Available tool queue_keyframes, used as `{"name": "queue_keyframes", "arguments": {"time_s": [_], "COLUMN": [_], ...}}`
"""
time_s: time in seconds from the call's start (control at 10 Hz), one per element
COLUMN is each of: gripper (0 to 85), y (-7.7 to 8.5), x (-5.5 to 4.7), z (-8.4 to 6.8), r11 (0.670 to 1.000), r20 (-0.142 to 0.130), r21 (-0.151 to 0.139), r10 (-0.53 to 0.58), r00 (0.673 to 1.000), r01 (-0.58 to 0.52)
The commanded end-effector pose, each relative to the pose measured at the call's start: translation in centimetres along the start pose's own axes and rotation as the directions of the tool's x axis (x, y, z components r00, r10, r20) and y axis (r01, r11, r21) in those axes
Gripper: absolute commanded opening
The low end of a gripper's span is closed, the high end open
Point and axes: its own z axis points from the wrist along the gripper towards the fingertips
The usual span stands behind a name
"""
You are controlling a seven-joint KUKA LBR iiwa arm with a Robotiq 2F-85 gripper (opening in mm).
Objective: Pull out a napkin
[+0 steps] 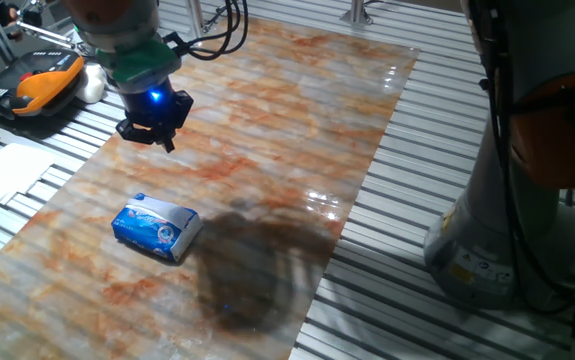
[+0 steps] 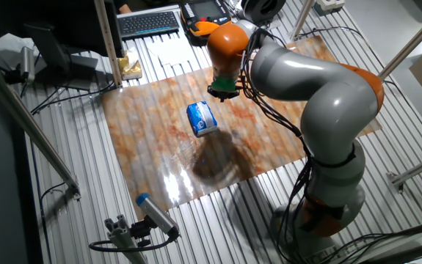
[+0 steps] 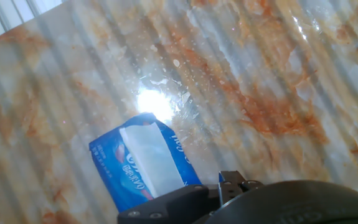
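The blue-and-white tissue packet [image 1: 156,228] lies flat on the marbled orange-white mat [image 1: 287,120]; it also shows in the other fixed view [image 2: 202,118]. In the hand view a white strip [image 3: 150,158] runs along the packet's top [image 3: 113,165]; I cannot tell whether it is the napkin or a label. No napkin sticks out of the packet. My gripper [image 1: 155,132] hangs above the mat, behind and above the packet, apart from it, and holds nothing. It also shows in the other fixed view [image 2: 224,93]. Its fingertips do not show clearly.
Stiff white paper sheets [image 1: 7,165] lie left of the mat. An orange-and-black device [image 1: 37,85] sits at the back left. A keyboard [image 2: 148,22] lies beyond the mat. The arm's base [image 1: 487,240] stands to the right. The table is slatted metal.
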Motion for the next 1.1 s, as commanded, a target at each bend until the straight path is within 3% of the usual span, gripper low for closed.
{"name": "queue_keyframes", "arguments": {"time_s": [0.0,0.5,1.0], "gripper": [0.0,0.0,0.0], "y": [0.01,-0.03,-0.04], "x": [0.02,0.36,0.65], "z": [0.00,-0.01,0.00], "r11": [1.000,1.000,0.998], "r20": [-0.001,0.005,0.033], "r21": [0.000,0.011,0.062], "r10": [0.002,0.001,-0.005], "r00": [1.000,1.000,0.999], "r01": [-0.002,-0.001,0.003]}}
